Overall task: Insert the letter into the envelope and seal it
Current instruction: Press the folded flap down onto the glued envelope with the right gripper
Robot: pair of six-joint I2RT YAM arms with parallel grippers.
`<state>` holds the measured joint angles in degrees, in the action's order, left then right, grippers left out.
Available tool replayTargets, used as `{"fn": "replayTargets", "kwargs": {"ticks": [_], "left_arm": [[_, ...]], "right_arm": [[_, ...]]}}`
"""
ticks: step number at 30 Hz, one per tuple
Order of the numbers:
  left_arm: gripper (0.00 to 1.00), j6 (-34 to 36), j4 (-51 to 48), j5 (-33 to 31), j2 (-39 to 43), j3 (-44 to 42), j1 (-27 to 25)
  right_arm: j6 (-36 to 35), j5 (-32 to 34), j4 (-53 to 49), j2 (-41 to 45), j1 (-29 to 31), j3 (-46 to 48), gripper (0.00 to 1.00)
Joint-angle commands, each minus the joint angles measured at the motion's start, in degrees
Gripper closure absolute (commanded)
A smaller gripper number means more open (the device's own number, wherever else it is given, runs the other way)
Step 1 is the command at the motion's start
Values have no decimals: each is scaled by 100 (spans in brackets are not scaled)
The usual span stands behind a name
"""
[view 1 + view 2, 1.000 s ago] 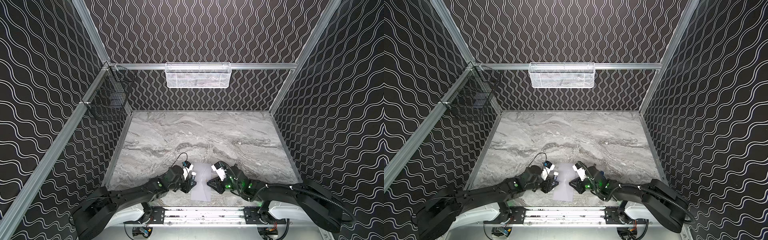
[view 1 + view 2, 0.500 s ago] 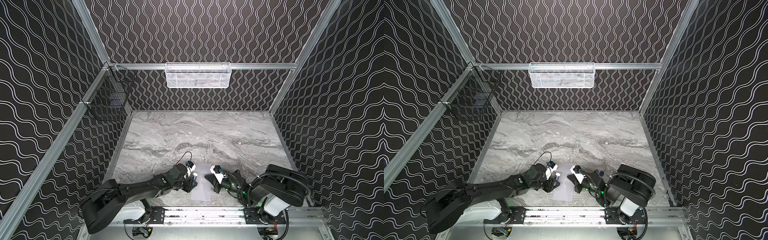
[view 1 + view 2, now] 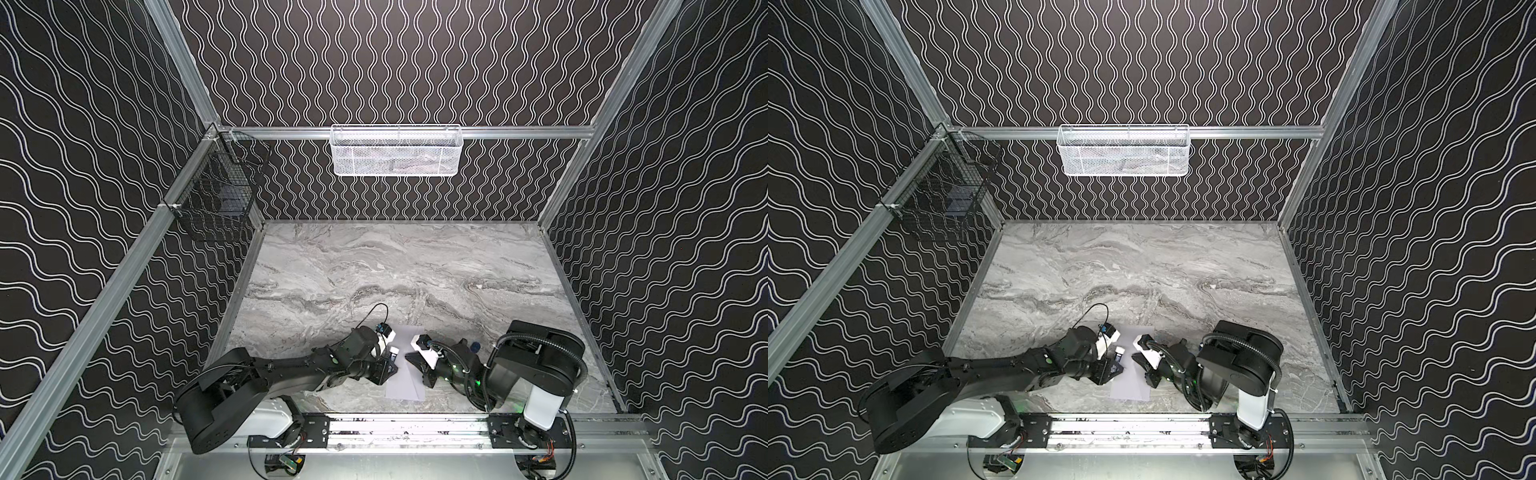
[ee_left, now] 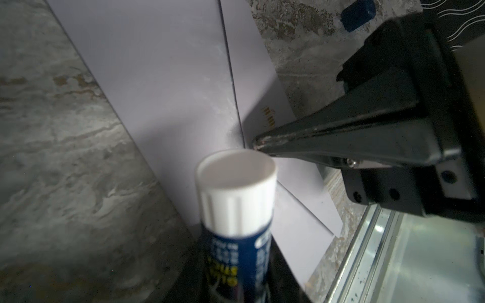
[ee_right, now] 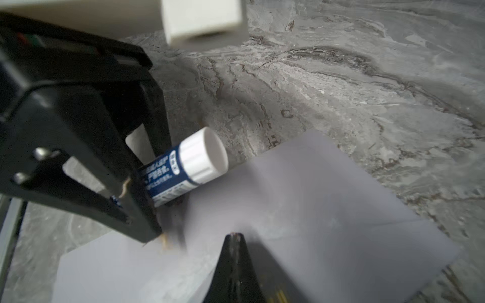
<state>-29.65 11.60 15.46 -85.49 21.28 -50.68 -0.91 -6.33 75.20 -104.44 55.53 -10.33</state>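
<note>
Two claws crowd the envelope [image 3: 404, 386] at the table [image 3: 374, 270] front: right gripper [image 4: 258, 144] just snapped together, tip pressing it flat, left gripper [image 5: 143, 192] clamps a glue stick [image 5: 183, 168] (letter hidden, probably inside), so sealing's underway.

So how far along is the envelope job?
Done so far, likely: no blue-bordered white letter in sight, so probably inside the pale lavender paper envelope. In hand: left gripper holds a blue glue stick with white end over it, a small blue cap lying apart; shut right gripper pins the envelope. Left: pressing the flap closed; its state is unclear.
</note>
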Motion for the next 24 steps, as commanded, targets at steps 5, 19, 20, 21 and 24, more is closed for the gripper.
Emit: {"fn": "replayTargets", "kwargs": {"ticks": [5,19,20,21,24], "left_arm": [[100,12,-17,18,-83,-70,49],[100,10,77,84,-200,-115,93],[100,3,80,80,-184,-121,93],[100,3,80,73,-180,-121,92],[100,2,46,53,-185,-108,102]], "right_arm": [[-15,365,-1061,88,79,-276,100],[142,80,-1782,1227,-202,-401,100],[135,51,-1680,1110,-247,-387,100],[149,30,-1474,947,-293,-368,100],[256,-24,-1102,441,-392,-364,100]]}}
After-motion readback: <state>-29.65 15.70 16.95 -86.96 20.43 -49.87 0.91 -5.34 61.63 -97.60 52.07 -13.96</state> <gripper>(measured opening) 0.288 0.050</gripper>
